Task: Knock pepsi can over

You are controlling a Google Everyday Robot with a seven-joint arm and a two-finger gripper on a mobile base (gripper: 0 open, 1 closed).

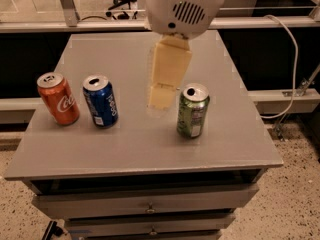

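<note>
The blue pepsi can (101,101) stands upright on the grey table top (145,144), left of centre. My gripper (161,98) hangs from the white arm housing (182,6) above the middle of the table. It is to the right of the pepsi can and apart from it, just left of the green can (192,110). Its cream-coloured fingers (167,71) point down toward the table.
An orange-red Coca-Cola can (58,98) stands upright just left of the pepsi can. The green can stands upright right of centre. The table has drawers (150,206) in front. A cable (292,59) hangs at the right, and a rail runs behind the table.
</note>
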